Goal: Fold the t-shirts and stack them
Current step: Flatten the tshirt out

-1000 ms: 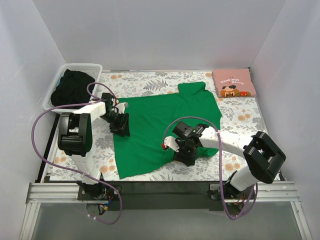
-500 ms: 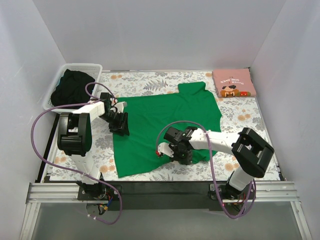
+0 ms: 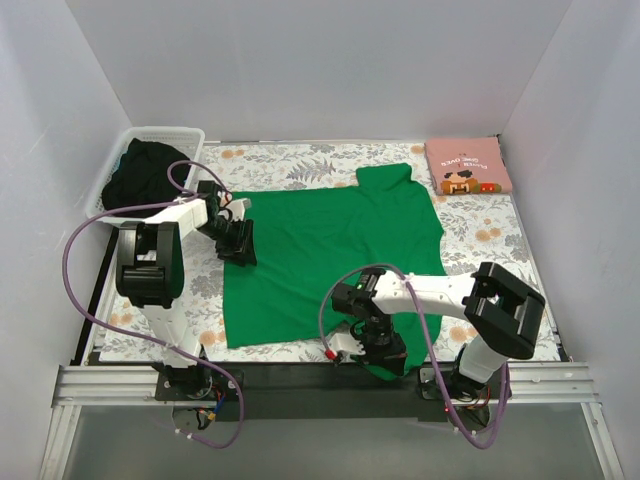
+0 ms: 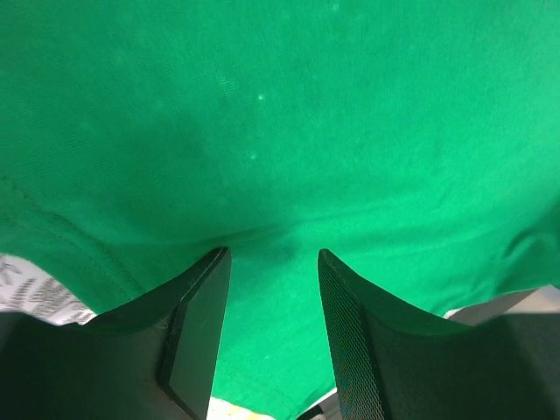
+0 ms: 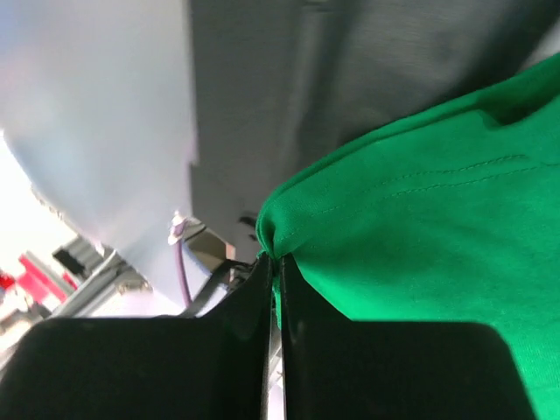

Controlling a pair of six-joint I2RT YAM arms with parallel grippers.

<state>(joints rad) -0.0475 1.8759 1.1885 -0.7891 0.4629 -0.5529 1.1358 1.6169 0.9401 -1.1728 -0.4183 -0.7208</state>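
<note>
Fabric of the green t-shirt (image 3: 330,240) lies spread over the middle of the floral table cloth (image 3: 290,165), its near right corner bunched at the table's near edge. There the right gripper (image 3: 372,345) is clenched on a fold of that corner, jaws pressed together around the hem. The left gripper (image 3: 238,243) sits on the shirt's left edge, released, jaws apart over flat green cloth. The pink t-shirt (image 3: 467,165) lies folded at the far right corner. A white basket (image 3: 165,132) holding a dark garment (image 3: 145,172) stands far left.

Green tee (image 3: 330,250); pink tee (image 3: 470,153), seemingly brown-orange print; floral tablecloth (image 3: 290,165).
</note>
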